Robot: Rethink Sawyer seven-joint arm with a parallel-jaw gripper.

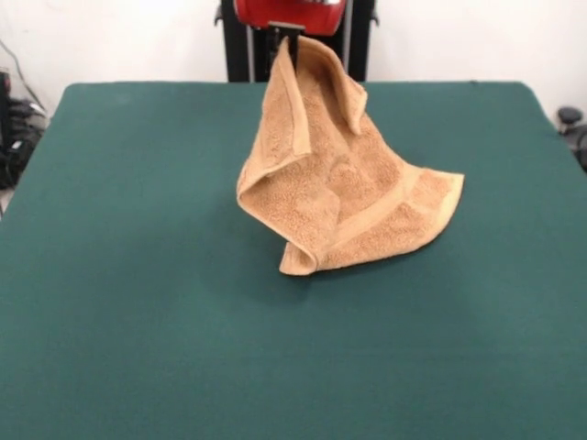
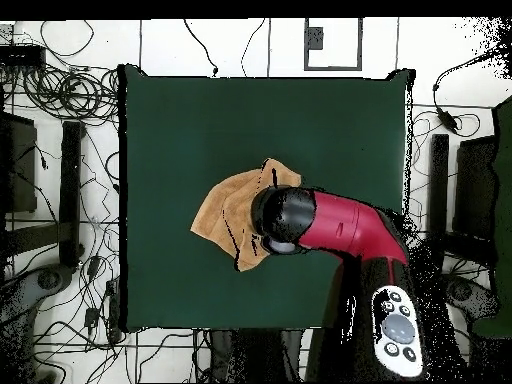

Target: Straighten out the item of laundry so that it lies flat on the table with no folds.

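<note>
The tan-orange terry towel (image 1: 344, 179) hangs from my gripper (image 1: 289, 46) by one corner at the top of the front view. Its upper part is lifted and folded in on itself; its lower part rests crumpled on the dark green table (image 1: 138, 302), with a flat woven band showing along the lower edge. My gripper is shut on the towel's top corner. In the overhead view the towel (image 2: 225, 212) spreads left of the red and black arm (image 2: 320, 222), which hides the gripper and part of the towel. No white label shows.
The robot's black pedestal (image 1: 238, 46) stands behind the table's far edge. Cables and dark equipment (image 2: 60, 130) lie on the floor on both sides of the table.
</note>
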